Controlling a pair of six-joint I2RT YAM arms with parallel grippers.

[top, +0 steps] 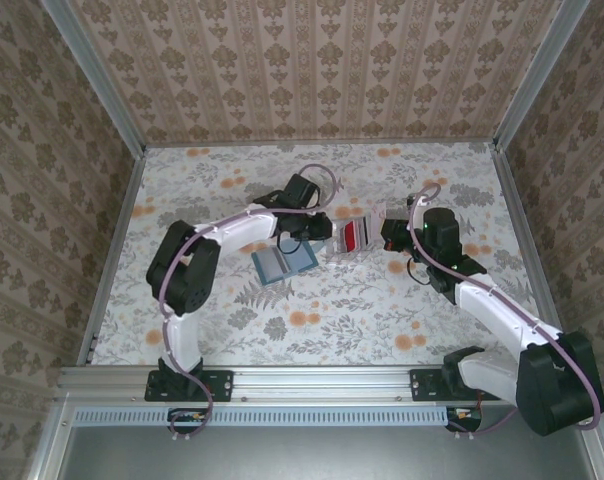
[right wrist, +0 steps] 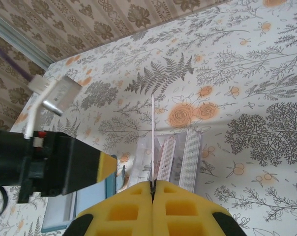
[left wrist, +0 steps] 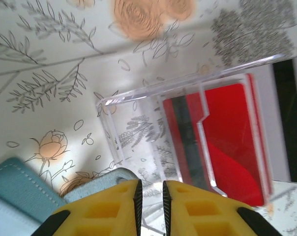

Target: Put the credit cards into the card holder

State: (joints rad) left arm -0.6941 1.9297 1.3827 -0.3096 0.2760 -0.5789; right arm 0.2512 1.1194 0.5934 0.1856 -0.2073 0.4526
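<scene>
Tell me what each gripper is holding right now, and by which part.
The right gripper pinches a thin pale plastic card, seen edge-on, by its near edge. The left gripper, its fingers slightly apart, holds nothing.

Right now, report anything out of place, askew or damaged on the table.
Nothing looks spilled or damaged. One card stands on edge over the clear tray, pinched in the right end effector. The card holder lies open beside the tray.
</scene>
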